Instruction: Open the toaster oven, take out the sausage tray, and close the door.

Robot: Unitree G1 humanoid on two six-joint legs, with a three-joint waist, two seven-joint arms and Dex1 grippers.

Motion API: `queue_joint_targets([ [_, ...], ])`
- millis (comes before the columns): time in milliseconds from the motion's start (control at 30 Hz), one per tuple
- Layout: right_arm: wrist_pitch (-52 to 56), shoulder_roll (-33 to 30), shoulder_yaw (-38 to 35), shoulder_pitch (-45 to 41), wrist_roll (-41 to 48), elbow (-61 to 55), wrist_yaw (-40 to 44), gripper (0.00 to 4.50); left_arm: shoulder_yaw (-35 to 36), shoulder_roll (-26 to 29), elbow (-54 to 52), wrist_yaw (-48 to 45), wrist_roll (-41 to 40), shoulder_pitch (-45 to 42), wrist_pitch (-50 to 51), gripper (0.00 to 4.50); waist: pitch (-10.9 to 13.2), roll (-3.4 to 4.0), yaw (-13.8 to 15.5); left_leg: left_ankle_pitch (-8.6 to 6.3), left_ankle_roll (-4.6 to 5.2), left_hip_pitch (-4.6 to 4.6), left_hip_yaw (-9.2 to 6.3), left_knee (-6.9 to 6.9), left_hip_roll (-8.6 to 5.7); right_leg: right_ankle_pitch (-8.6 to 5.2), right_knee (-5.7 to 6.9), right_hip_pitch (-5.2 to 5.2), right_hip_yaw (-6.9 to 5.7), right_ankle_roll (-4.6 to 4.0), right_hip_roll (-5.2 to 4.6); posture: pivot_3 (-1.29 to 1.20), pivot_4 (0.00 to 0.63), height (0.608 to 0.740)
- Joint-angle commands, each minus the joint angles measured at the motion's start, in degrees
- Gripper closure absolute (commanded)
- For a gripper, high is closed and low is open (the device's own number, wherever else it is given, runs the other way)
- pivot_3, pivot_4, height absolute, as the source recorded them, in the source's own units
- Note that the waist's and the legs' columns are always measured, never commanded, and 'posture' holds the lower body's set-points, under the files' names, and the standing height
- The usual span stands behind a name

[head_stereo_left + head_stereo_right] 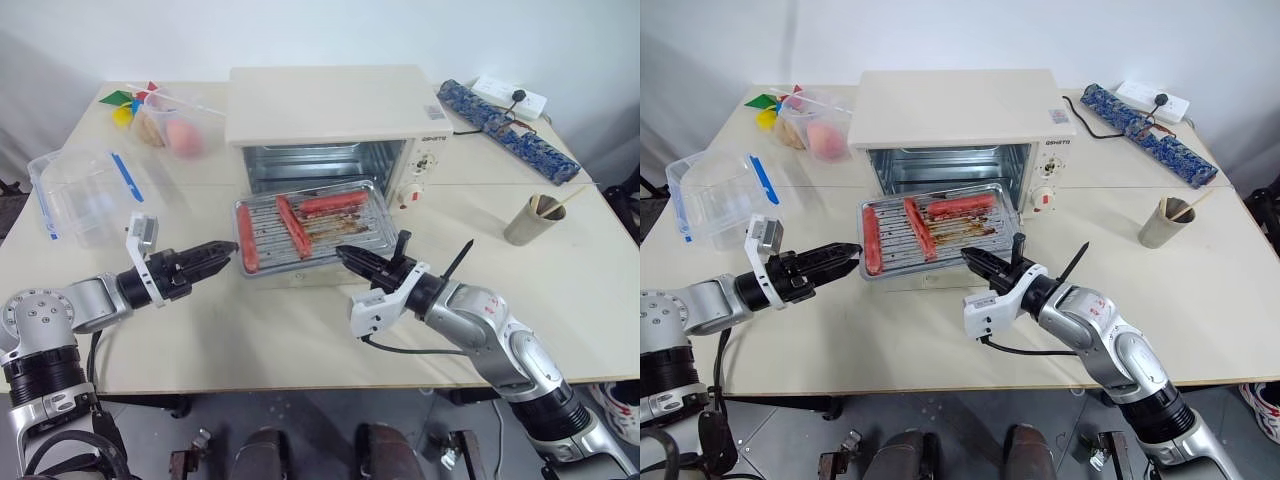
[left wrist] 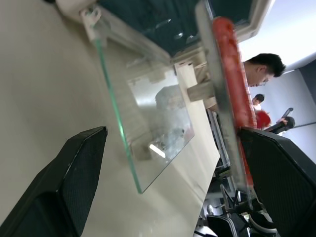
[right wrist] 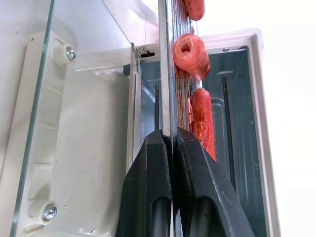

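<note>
The toaster oven [image 1: 330, 115] is seen at the far middle of the table [image 1: 300, 340], its glass door [image 2: 148, 128] folded down flat onto the tabletop toward the near edge. The sausage tray [image 1: 312, 228] is held out over the lowered door, just in front of the oven's open mouth, with 3 reddish-brown sausages [image 1: 292, 226] lying on its wire rack.

The tray's near right rim is pinched by the right gripper [image 1: 347, 256], its 2 black fingers [image 3: 148, 187] pressed together on the thin metal edge, as is shown plainly in the right wrist view. The left gripper [image 1: 222, 250] is held level just beside the tray's near left corner; its fingers [image 2: 64, 182] are spread wide, with the edge of the glass door and the tray's rim seen between them, and nothing is gripped.

A clear plastic box [image 1: 85, 195] with blue clips is set near the left edge of the table, and a clear bag of food [image 1: 175, 125] lies at the far left corner. A cup of wooden sticks [image 1: 530, 220] stands toward the right edge, and a blue patterned pouch [image 1: 505, 115] and a white power strip [image 1: 510, 97] lie at the far right corner.
</note>
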Motion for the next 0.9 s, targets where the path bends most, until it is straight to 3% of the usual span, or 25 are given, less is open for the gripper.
queue_joint_targets([
  [33,-1.0,0.4,-2.0,-1.1,1.8,-3.7,-0.5,4.49,0.8,-0.9,-0.6,1.1,-1.3,-2.0,0.6,0.0,0.0,0.0,0.1,0.0,0.0,0.0,0.0,0.0,0.0,0.0,0.0,0.0,0.0,0.0,0.0,0.0,0.15,0.74],
  [600,-2.6,0.0,-2.3,-0.7,4.9,-6.2,2.3,4.49,-3.4,-4.1,5.8,1.1,1.5,-7.3,2.6,0.0,0.0,-0.01,0.0,0.0,0.0,0.0,0.1,0.0,-0.04,0.0,0.0,0.01,0.01,0.0,0.0,0.0,0.15,0.74],
  [733,-2.4,0.0,-2.8,-0.9,5.3,-6.0,2.7,4.5,-1.0,-6.4,6.3,3.1,0.7,-7.3,2.8,0.84,0.0,-0.01,0.0,0.0,0.0,0.0,0.11,0.0,-0.03,0.0,0.0,0.01,0.0,0.0,0.0,0.0,0.15,0.74],
  [900,-2.1,0.1,-3.2,-0.8,5.7,-6.0,3.0,4.5,0.9,-7.8,5.4,4.7,-0.1,-6.2,5.0,2.36,0.0,-0.01,0.1,0.0,0.0,0.0,0.1,0.0,-0.03,0.0,0.0,0.01,0.0,0.0,0.0,0.0,0.15,0.74],
])
